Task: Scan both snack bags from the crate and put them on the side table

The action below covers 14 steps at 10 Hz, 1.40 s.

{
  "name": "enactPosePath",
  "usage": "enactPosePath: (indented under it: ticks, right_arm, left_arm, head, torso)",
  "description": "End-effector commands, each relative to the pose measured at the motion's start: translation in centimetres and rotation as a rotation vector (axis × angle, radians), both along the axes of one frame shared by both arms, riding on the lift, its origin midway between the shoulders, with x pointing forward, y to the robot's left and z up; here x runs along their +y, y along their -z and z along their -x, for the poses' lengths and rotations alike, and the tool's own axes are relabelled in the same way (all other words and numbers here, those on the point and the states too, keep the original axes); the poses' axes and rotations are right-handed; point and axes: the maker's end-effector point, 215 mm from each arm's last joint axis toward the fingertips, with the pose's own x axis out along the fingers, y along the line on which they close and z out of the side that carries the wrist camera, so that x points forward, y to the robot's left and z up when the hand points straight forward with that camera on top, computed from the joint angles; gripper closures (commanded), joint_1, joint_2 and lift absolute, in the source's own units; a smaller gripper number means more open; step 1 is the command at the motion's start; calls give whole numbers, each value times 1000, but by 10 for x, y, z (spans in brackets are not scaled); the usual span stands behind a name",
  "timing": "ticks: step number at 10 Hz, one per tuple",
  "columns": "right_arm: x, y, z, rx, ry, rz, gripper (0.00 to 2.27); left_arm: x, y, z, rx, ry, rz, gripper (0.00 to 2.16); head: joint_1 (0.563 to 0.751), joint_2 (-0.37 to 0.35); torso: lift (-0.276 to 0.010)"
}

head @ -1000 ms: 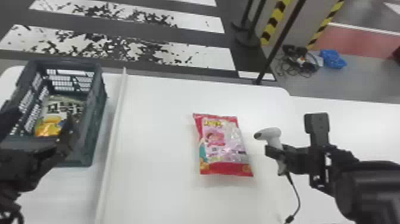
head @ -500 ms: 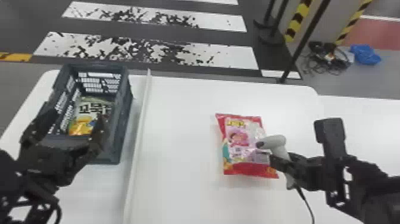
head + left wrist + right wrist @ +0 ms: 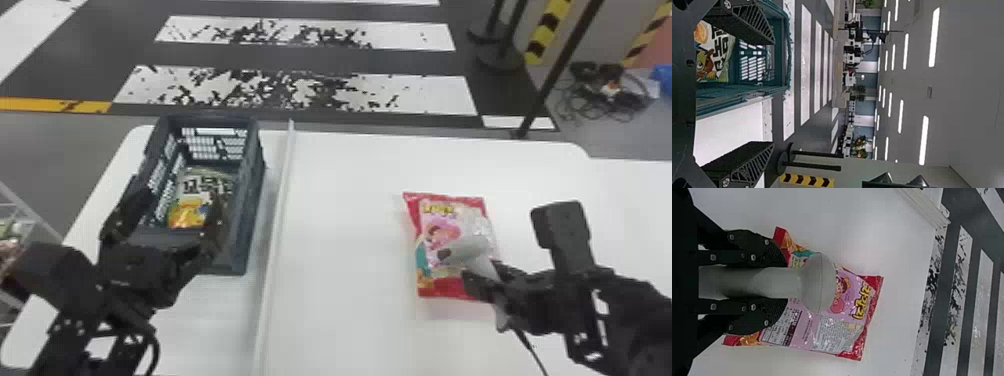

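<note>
Left hand [image 3: 179, 201] spread wide, near the close end of the crate [image 3: 254, 200]; right hand [image 3: 486, 281] pinching a scanner [image 3: 472, 249] by its handle. The white table [image 3: 350, 310] carries the crate on its left side, with a raised strip [image 3: 281, 200] just beside it. Inside the crate sits one snack bag, the green-and-orange one [image 3: 192, 207]. The red-and-pink bag [image 3: 440, 232] lies flat right of the strip, the scanner's head above it.
</note>
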Motion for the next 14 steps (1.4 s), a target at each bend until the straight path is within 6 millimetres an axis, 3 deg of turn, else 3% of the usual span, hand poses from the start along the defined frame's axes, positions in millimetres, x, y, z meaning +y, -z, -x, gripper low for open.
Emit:
enactPosePath:
  ticks: [1,8,9,11,14]
  right_arm:
    - [10,5,-2,10,-12,6,2243]
    - [6,10,-8,12,-6,21,2243]
    - [-6,1,-21,-31,20,33,2243]
    - [-49,-18,-43,-89,105,18,2243]
    - [-126,-17,-73,-151,236,4,2243]
  left_arm:
    - [-1,0,0,0,1,2,87]
    - [0,2,1,5,0,2,87]
    - [0,1,2,1,-1,1,87]
    - [1,2,2,4,-1,1,87]
    - [0,2,2,3,0,3,87]
  head:
    - [695,18]
    - [695,32]
    - [695,32]
    - [695,3]
    - [695,-85]
  torso:
    - [-87]
    - [-87]
    - [-87]
    - [-87]
    - [-87]
